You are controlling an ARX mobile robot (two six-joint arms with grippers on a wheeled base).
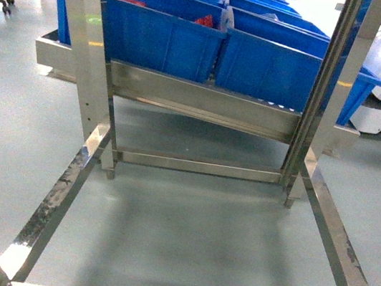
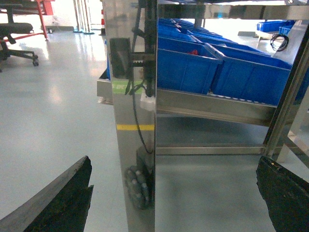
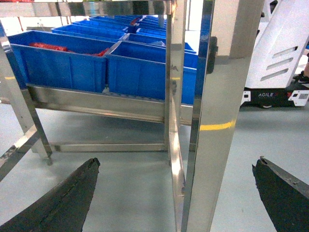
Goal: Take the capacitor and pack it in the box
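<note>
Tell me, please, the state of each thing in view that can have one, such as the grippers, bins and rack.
Left gripper: jaws wide open, holding nothing.
Right gripper: jaws wide open, holding nothing.
Left front blue bin: on the rack, red items inside.
Right front blue bin: on the rack, contents hidden.
Steel rack: upright, loaded with bins.

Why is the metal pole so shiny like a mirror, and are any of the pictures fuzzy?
Left wrist view: the steel post mirrors the robot's own parts and a yellow stripe. Right wrist view: the post reflects a yellow band too. Head view: overhead light glares pale on the floor, and the frame casts soft shadows. All views look slightly soft; the dark tool fingers at the edges are blurriest.
</note>
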